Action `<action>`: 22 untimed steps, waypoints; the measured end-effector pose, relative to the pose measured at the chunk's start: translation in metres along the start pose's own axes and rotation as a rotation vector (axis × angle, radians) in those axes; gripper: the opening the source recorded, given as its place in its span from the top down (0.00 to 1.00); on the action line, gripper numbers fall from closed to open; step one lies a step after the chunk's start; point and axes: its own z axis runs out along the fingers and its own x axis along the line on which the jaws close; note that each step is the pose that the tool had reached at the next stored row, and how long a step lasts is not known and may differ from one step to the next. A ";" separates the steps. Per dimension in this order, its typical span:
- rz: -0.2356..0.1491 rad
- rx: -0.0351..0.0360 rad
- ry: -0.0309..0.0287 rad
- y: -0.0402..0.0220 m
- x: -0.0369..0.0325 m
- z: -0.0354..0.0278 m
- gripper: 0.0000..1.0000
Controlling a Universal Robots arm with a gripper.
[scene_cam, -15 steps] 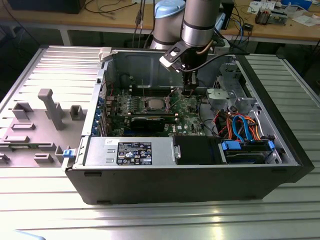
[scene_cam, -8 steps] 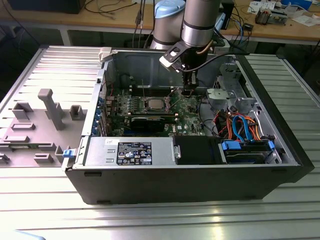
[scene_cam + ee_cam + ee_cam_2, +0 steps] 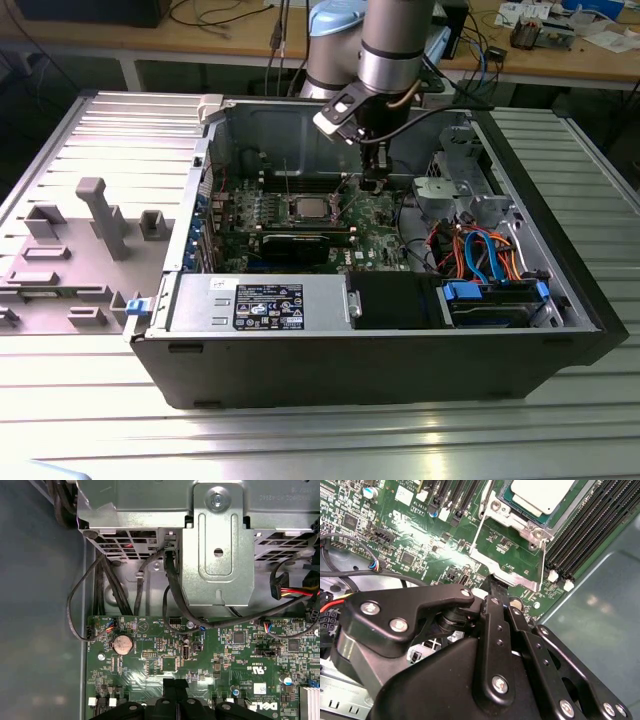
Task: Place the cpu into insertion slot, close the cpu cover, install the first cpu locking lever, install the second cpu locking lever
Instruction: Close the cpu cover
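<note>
The small flat square cpu with its silver-grey metal top [image 3: 545, 492] sat in its socket on the green motherboard [image 3: 420, 545], so the placing looked done; the thin silver metal cpu cover with its large window [image 3: 506, 572] appeared tilted up off the socket, board showing through the window, so it seemed not yet closed; the black-linked gripper [image 3: 495, 584] hung low over the board, probably to reach it; its fingers [image 3: 170, 690] lay together, only a seam between; the cover's free edge met their tips, the cpu just beyond.
</note>
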 end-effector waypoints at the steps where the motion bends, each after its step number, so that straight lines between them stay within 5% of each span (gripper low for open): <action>1: 0.000 0.0000 0.0000 -0.0004 0.0000 0.0000 0.89; 22: 0.000 0.0001 0.0000 -0.0137 0.0002 -0.0003 0.89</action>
